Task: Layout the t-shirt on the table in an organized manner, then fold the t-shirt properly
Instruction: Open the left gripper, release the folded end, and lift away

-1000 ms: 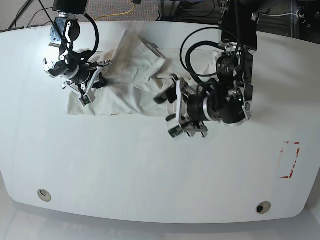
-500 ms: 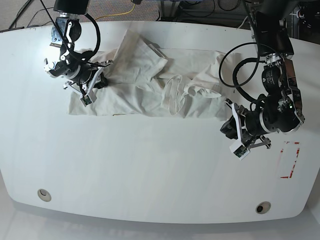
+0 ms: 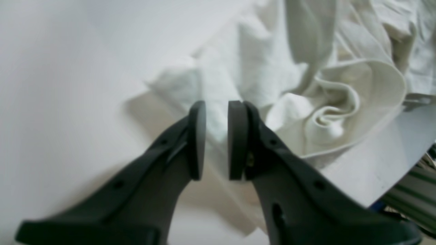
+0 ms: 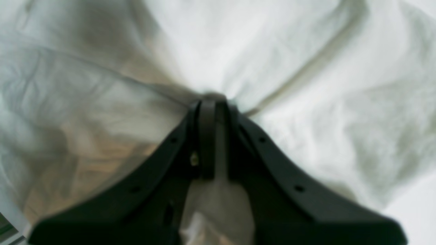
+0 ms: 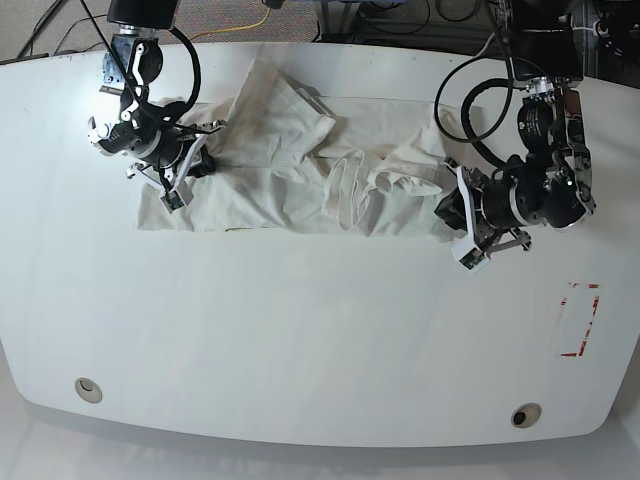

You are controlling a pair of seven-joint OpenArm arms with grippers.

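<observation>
The t-shirt [image 5: 280,170] lies crumpled and plain white side up across the back of the table [image 5: 300,330], with its collar loop near the middle. My right gripper [image 5: 197,163] sits at the shirt's left end, shut on a pinch of fabric. The right wrist view shows folds of the t-shirt [image 4: 272,51] radiating from the right gripper [image 4: 213,98]. My left gripper [image 5: 450,212] is low at the shirt's right edge. In the left wrist view the left gripper [image 3: 217,112] stands narrowly open, with the bunched hem of the t-shirt [image 3: 340,85] just beyond and under its tips.
A red-outlined rectangle mark [image 5: 580,320] is on the table's right side. Two round grommet holes [image 5: 88,389] [image 5: 525,414] sit near the front edge. Cables and floor lie past the back edge. Bare tabletop stretches in front of the shirt.
My left arm swung from over the shirt's middle out to the right, then came back to the shirt's right edge. The right gripper kept its hold in place.
</observation>
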